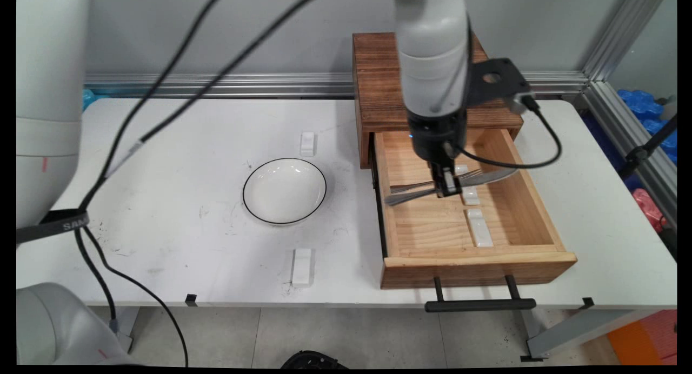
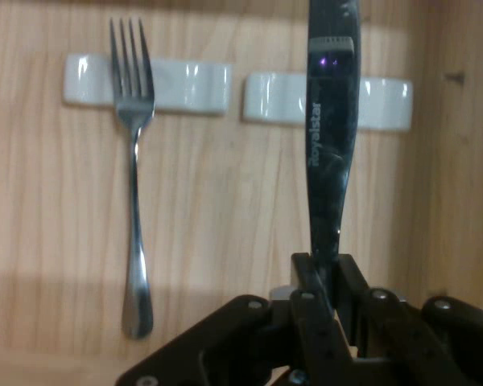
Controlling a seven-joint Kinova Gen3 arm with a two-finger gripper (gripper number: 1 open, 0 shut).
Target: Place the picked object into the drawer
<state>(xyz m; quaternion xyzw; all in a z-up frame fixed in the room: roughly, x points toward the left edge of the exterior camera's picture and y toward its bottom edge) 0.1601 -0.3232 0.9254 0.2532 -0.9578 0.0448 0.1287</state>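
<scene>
Tool (image 2: 326,277) clamped on knife (image 2: 332,145) handle, above open drawer (image 1: 476,263). Fork (image 2: 135,201) lies inside, tines propped on white rest (image 2: 177,83). Bowl (image 1: 284,190) on surface.

The black gripper (image 1: 447,189) hangs over the open wooden drawer (image 1: 532,212) and pinches what looks like a knife (image 1: 489,178). A fork (image 1: 416,187) lies in the drawer, beside white rests (image 1: 479,228). A white bowl (image 1: 284,191) sits on the table (image 1: 178,163), left of the drawer.
</scene>
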